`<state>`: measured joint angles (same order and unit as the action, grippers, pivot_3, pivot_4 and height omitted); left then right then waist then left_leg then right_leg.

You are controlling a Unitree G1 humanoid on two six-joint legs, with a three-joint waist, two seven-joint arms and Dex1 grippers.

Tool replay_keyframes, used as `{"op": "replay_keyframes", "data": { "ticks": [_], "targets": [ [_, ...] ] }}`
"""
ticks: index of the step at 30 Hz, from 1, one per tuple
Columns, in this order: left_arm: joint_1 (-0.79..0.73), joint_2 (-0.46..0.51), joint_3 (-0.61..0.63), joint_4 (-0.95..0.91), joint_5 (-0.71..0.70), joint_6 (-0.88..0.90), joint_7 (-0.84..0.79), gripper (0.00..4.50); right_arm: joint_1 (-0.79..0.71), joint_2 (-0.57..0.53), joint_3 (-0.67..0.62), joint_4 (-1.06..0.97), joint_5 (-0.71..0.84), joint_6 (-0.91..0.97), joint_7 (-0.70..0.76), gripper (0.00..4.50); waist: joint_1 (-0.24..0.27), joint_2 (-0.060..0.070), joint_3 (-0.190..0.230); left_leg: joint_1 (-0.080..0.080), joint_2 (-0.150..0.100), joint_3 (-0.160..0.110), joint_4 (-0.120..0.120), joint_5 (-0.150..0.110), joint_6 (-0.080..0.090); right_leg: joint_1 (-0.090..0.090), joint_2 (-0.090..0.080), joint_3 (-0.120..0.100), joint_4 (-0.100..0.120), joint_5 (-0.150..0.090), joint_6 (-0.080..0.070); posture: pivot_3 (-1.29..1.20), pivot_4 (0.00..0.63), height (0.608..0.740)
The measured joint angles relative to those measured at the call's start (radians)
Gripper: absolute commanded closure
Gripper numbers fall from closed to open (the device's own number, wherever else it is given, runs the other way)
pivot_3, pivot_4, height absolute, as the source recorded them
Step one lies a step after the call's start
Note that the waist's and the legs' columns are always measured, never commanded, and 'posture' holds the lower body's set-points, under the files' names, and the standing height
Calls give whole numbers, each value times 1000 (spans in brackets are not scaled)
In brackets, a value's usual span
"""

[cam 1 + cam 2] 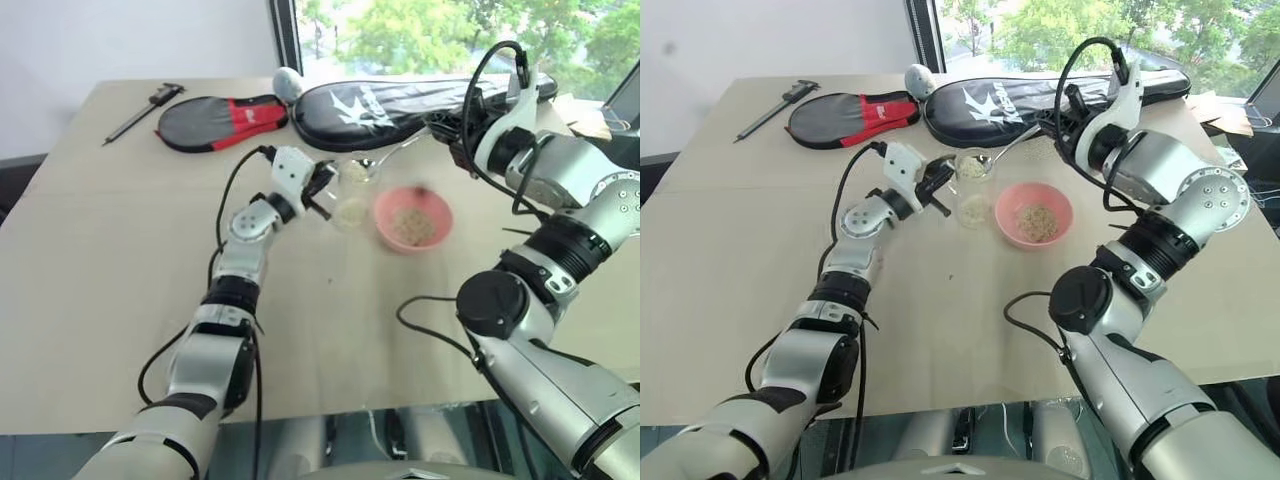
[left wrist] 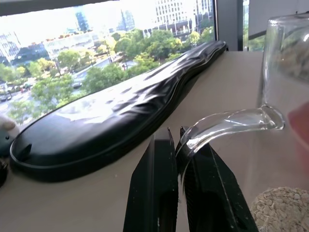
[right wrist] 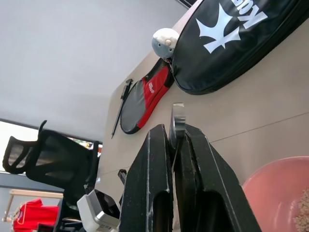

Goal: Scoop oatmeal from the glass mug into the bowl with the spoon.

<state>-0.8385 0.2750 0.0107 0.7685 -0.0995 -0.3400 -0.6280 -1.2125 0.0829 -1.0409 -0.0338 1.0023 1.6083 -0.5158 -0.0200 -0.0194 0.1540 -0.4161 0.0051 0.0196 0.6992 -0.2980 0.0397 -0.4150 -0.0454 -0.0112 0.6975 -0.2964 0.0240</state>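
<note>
Oatmeal (image 1: 1037,222) sitting in bowl (image 1: 1012,204), table (image 1: 730,260) open around; left gripper (image 2: 179,145) pinching glass mug (image 1: 973,190) handle, right gripper (image 3: 175,140) clamping one spoon (image 1: 990,157) (loaded, over mug).

The right gripper (image 3: 176,145) has its black jaws pressed together on the spoon (image 3: 177,122), whose flat silver handle end sticks out beyond them. Past it on the bench (image 3: 251,111) lie a black racket cover (image 3: 231,43), a red-and-black paddle cover (image 3: 145,104) and a dark caliper (image 3: 121,108). The pink bowl (image 3: 275,193) sits close beside the jaws, oatmeal (image 3: 304,212) showing at its edge.
</note>
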Motion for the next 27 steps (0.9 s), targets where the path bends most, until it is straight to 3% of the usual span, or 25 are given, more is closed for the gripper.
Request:
{"op": "replay_keyframes", "data": {
  "ticks": [8, 14, 17, 25, 27],
  "targets": [
    [0, -7, 7, 38, -2, -13, -9, 4435, 35, 26, -71, -20, 115, -1, -95, 4500, -2, 0, 0, 0, 0, 0, 0, 0, 0, 0, 0, 0, 0, 0, 0, 0, 150, 740],
    [-1, -16, 20, 62, -5, -19, -19, 4435, 93, 8, -69, -14, 308, -66, -214, 4500, -4, 0, 0, 0, 0, 0, 0, 0, 0, 0, 0, 0, 0, 0, 0, 0, 150, 740],
    [-1, -20, 22, 85, -10, -25, -21, 4435, 153, -32, -3, -6, 452, -160, -307, 4500, -6, 0, 0, 0, 0, 0, 0, 0, 0, 0, 0, 0, -1, 0, 0, 0, 150, 740],
    [-27, -34, 31, 122, -14, -61, -23, 4435, 356, -167, 320, -47, 871, -504, -513, 4500, -24, 0, 0, 0, 0, 0, 0, 0, 0, 0, 0, 1, -1, 0, 0, 0, 150, 740],
    [-30, -34, 31, 127, -14, -66, -23, 4435, 379, -186, 359, -68, 904, -551, -525, 4500, -25, 0, 0, 0, 0, 0, 0, 0, 1, 0, 0, 1, -1, 0, 0, 0, 150, 740]
  ]
}}
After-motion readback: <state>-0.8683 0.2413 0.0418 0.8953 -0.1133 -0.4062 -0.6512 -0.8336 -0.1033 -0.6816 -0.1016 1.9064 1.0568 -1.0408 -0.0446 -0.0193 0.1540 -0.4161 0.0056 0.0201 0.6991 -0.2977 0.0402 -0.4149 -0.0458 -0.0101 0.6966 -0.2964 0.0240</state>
